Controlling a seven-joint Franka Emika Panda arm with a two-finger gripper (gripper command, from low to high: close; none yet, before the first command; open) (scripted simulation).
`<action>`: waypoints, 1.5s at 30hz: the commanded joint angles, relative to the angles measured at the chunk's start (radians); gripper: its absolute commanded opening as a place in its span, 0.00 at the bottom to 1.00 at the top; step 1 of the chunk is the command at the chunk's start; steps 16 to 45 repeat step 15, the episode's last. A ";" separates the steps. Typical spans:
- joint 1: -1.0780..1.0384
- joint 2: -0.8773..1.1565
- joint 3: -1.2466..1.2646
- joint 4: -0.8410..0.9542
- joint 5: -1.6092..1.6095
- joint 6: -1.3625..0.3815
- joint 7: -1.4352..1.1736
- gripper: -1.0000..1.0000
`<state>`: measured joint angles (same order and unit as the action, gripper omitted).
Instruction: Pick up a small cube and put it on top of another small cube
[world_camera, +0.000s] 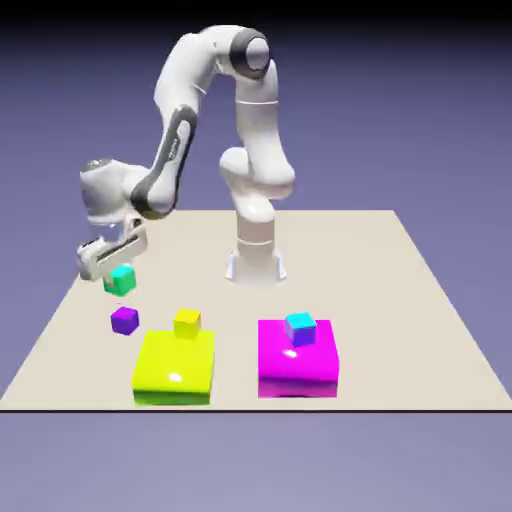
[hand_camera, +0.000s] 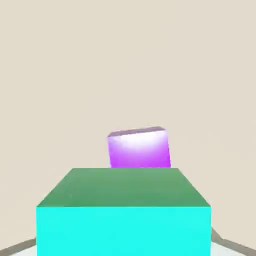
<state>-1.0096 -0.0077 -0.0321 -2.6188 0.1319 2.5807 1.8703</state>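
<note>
The small teal-green cube (world_camera: 121, 280) hangs above the table at the exterior view's left, with my gripper (world_camera: 119, 281) shut on it. In the hand view this teal cube (hand_camera: 123, 212) fills the bottom and hides most of my fingers; only grey slivers show at the lower corners. The small purple cube (world_camera: 125, 320) sits on the table just below and in front of the held cube. The hand view shows the purple cube (hand_camera: 139, 148) past the teal one, slightly right of centre, lying apart from it.
A small yellow cube (world_camera: 187, 323) rests on a big flat yellow block (world_camera: 174, 371) to the right of the purple cube. A cyan-topped small cube (world_camera: 300, 329) sits on a big magenta block (world_camera: 296, 363). The robot base (world_camera: 256, 262) stands at the table's far side.
</note>
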 joint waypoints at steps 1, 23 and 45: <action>0.102 0.000 0.002 0.000 -0.001 -0.001 0.000 0.00; 0.089 0.167 0.034 0.002 0.052 0.163 -0.040 1.00; 0.089 0.167 0.034 0.002 0.052 0.163 -0.040 1.00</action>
